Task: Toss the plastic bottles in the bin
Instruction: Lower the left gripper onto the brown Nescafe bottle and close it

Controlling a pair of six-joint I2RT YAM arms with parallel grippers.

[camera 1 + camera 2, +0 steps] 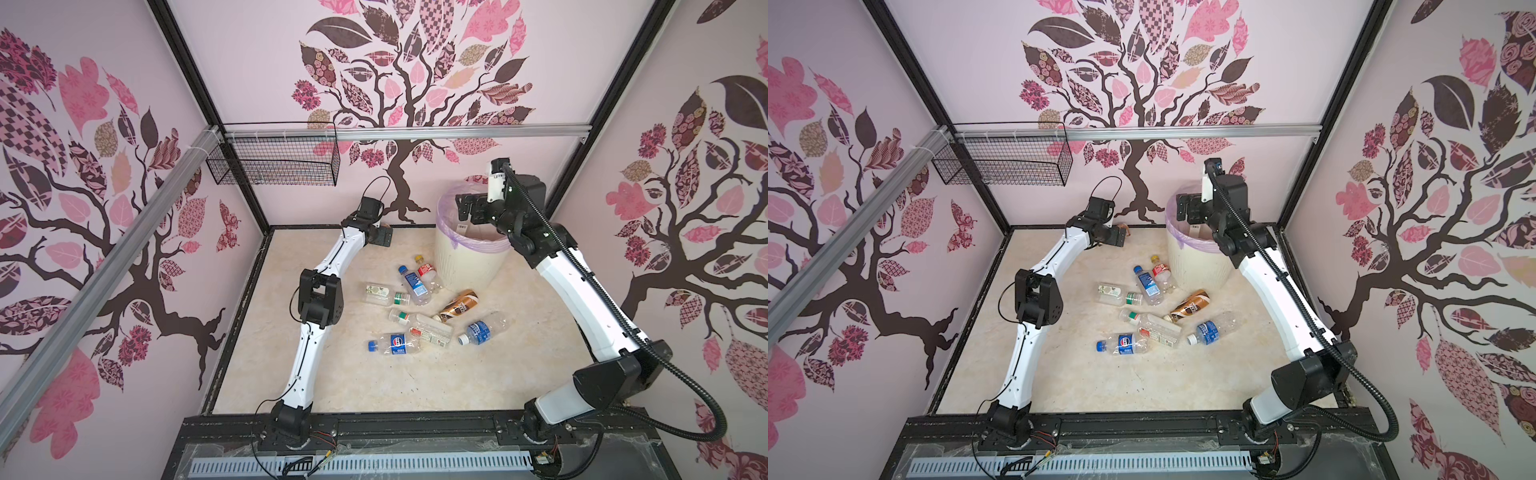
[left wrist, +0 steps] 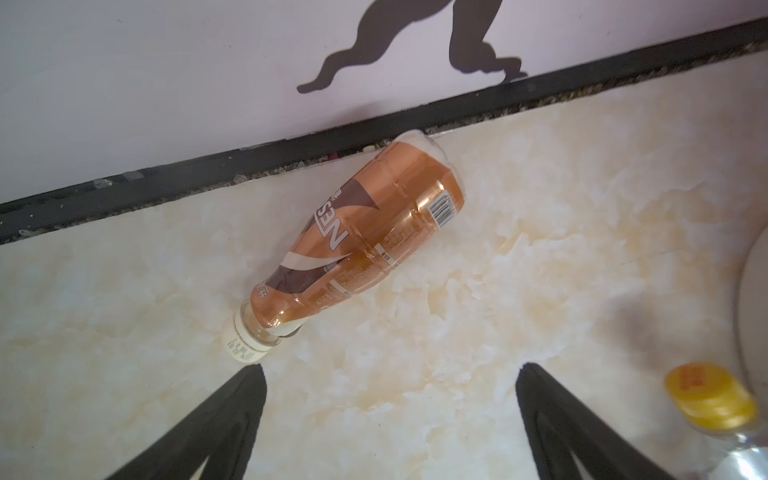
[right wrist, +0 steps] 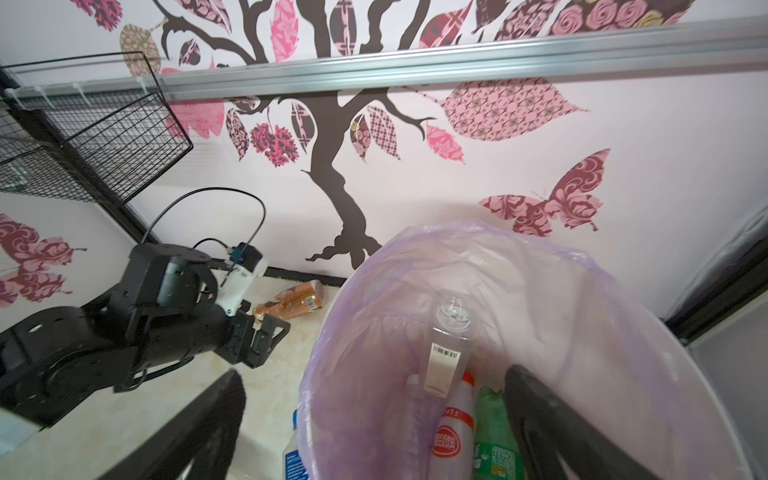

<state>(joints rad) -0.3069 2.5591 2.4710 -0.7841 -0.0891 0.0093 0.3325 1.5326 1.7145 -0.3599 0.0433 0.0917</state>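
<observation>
Over the cream bin [image 1: 462, 266] [image 1: 1196, 268] with its lilac liner [image 3: 615, 291] hangs my right gripper [image 1: 468, 206] [image 3: 374, 376], open and empty. Inside the bin a clear barcode-labelled bottle [image 3: 448, 353] stands on end beside a red-labelled one [image 3: 451, 436] and a green one [image 3: 494, 444]. My left gripper [image 1: 380, 237] [image 2: 390, 370] is open low by the back wall. Just ahead of it lies a brown-orange bottle [image 2: 374, 224] [image 3: 297, 301], its white cap [image 2: 245, 345] next to one fingertip. Several more bottles [image 1: 411, 284] [image 1: 1127, 344] lie mid-floor, one of them brown [image 1: 459, 305].
A black wire basket [image 1: 274, 162] hangs on the back wall's left, under an aluminium rail [image 1: 415, 132]. The black floor frame [image 2: 208, 174] runs right behind the brown-orange bottle. A yellow-capped bottle [image 2: 710, 395] lies beside the bin's foot.
</observation>
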